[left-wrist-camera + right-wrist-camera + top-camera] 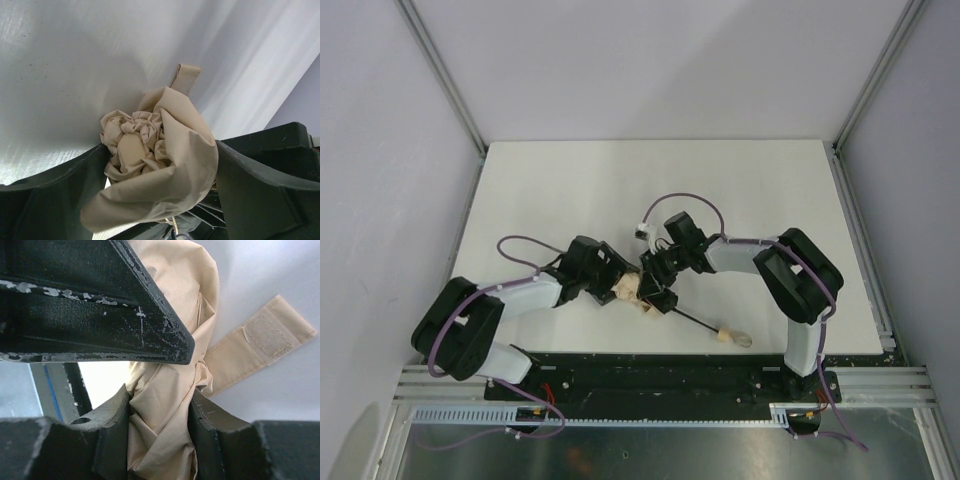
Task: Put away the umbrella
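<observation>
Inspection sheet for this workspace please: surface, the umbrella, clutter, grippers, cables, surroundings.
Surface: white table, no spills seen.
Job's things: umbrella, beige fabric bunched; black shaft sticking out toward the near edge; strap unfastened.
Clutter: nothing seen.
Grippers: left gripper and right gripper both clamp the fabric.
Cables: purple cables looped along both arms.
Surroundings: pale walls, aluminium frame.

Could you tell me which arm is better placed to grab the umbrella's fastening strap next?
Probably the right: the right hand pinches the umbrella beside the free strap; the left hand holds the bunched end.
</observation>
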{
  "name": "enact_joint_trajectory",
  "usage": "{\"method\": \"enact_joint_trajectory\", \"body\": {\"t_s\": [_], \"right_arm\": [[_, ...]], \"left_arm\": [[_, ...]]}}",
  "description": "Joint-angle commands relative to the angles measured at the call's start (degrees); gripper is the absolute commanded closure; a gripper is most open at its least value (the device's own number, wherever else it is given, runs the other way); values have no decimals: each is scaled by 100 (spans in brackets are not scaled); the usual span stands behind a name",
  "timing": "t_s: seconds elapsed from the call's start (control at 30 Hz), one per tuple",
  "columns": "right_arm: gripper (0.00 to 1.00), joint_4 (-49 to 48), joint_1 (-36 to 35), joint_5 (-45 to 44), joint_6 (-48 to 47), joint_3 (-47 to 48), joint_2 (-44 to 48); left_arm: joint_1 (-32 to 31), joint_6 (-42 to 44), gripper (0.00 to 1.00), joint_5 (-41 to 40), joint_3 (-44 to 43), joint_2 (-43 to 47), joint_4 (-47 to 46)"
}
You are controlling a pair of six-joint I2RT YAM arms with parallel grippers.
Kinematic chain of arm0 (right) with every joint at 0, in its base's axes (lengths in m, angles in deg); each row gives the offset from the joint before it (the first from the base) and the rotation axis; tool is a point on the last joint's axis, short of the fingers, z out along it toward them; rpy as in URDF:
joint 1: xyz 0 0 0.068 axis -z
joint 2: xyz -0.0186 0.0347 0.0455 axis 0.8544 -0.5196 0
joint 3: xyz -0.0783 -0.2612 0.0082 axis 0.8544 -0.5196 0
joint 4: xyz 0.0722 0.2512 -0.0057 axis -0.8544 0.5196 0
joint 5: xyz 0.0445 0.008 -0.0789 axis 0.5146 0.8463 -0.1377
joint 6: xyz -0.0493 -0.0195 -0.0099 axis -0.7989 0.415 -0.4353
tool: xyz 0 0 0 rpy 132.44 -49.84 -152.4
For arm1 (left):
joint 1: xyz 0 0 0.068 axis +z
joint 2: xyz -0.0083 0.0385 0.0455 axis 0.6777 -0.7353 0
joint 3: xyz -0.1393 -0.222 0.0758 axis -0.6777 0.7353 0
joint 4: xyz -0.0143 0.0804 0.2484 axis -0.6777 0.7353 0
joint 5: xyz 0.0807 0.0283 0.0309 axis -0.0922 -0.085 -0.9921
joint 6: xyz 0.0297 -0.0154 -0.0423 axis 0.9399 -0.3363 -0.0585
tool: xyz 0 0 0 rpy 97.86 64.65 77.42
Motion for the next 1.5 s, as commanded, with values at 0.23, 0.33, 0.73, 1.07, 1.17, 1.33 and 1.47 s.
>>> {"method": "enact_joint_trajectory", "body": {"t_s": [0.23, 0.33, 0.73, 1.07, 1.17, 1.33, 1.47], "right_arm": [[100, -977, 39, 611, 1063, -21, -1], [100, -1192, -37, 447, 1187, -26, 47], [80, -836, -84, 128, 1058, -22, 382], [25, 614, -791, -2210, 49, -20, 1184], [22, 678, -1220, -3003, -210, -74, 1301], [22, 507, -1689, -3784, -359, -212, 1086], [23, 296, -1862, -4299, -500, -262, 741]], "left_arm": [[-262, -30, 19, 130, -100, -628, 173], [-293, -121, 26, 160, -54, -665, -73], [-230, -283, 99, -149, 270, -141, -523], [-87, -422, 100, 1, 120, 74, -158], [-50, -529, 100, 135, 105, 77, -101], [-5, -632, 100, 248, 64, 85, 46], [0, -673, 100, 289, 74, 116, 136]]}}
